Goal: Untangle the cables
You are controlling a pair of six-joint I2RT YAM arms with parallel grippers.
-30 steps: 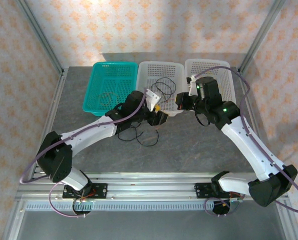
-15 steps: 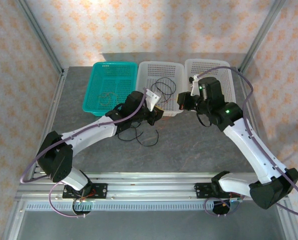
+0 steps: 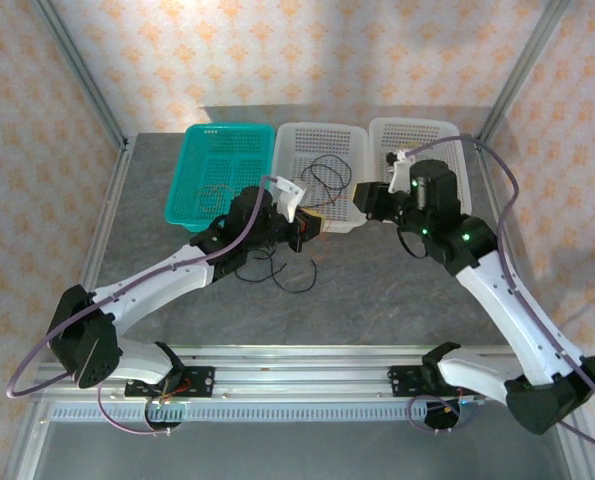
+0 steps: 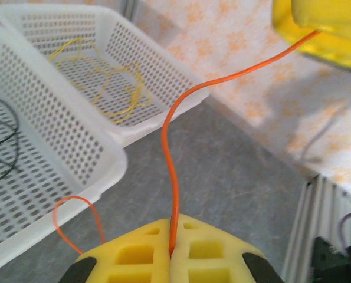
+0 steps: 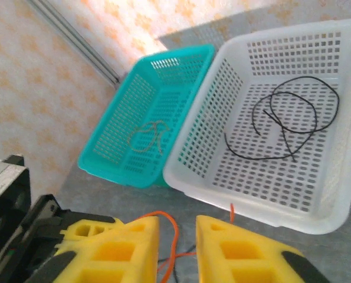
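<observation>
Three baskets sit along the table's (image 3: 377, 285) far edge: one teal basket (image 3: 232, 150) and two white baskets, middle (image 3: 302, 140) and right (image 3: 397, 132). Cables: one orange cable (image 4: 174, 177), one yellow cable (image 4: 107, 73), one brown cable (image 5: 148, 133), one black cable (image 5: 287, 118), plus black strands (image 3: 269, 268), number unclear.

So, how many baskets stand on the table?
3, along the far edge: a teal basket on the left, a white basket with a black cable in the middle, a second white basket on the right.

The orange cable (image 4: 174, 177) is curving upward; black loops (image 5: 284, 132) are lying in a white basket (image 5: 246, 206), a seemingly brownish strand (image 5: 147, 137) resting in the teal basket (image 5: 175, 88).
</observation>
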